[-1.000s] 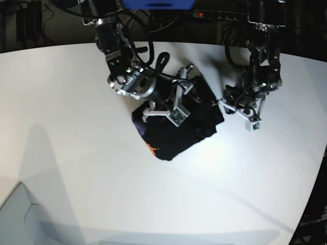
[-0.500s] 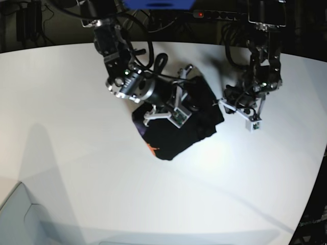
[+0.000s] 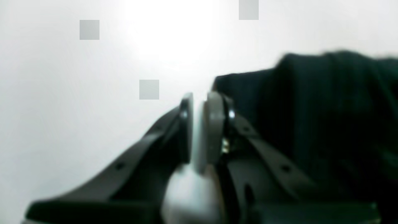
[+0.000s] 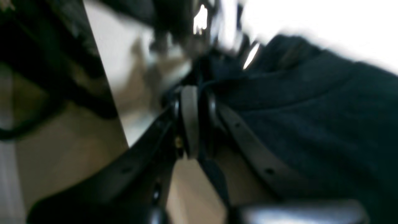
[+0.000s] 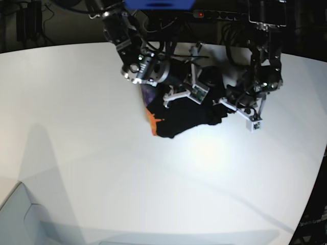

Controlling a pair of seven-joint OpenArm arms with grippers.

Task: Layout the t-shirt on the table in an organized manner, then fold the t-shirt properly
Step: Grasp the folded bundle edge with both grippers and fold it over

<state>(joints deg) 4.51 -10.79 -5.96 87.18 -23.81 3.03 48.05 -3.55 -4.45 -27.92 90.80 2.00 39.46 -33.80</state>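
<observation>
The black t-shirt (image 5: 181,116) hangs bunched from my right gripper (image 5: 204,81), its lower part near the white table (image 5: 102,153). An orange patch (image 5: 152,118) and a purple print (image 5: 148,94) show at its left edge. In the right wrist view my right gripper (image 4: 199,102) is shut with black cloth (image 4: 295,109) pinched between the pads. My left gripper (image 5: 223,102) sits just right of the shirt. In the left wrist view it (image 3: 199,105) is shut and empty, low over the table (image 3: 77,93), with the shirt (image 3: 311,109) beside it.
A power strip with a red light (image 5: 202,14) and cables lie behind the table's back edge. A pale grey object (image 5: 15,214) sits at the lower left corner. The table's curved edge (image 5: 317,178) runs down the right side.
My right gripper has lifted and swung toward the back right with the shirt in it. The shirt has risen off the table and bunched up. The left arm has barely moved.
</observation>
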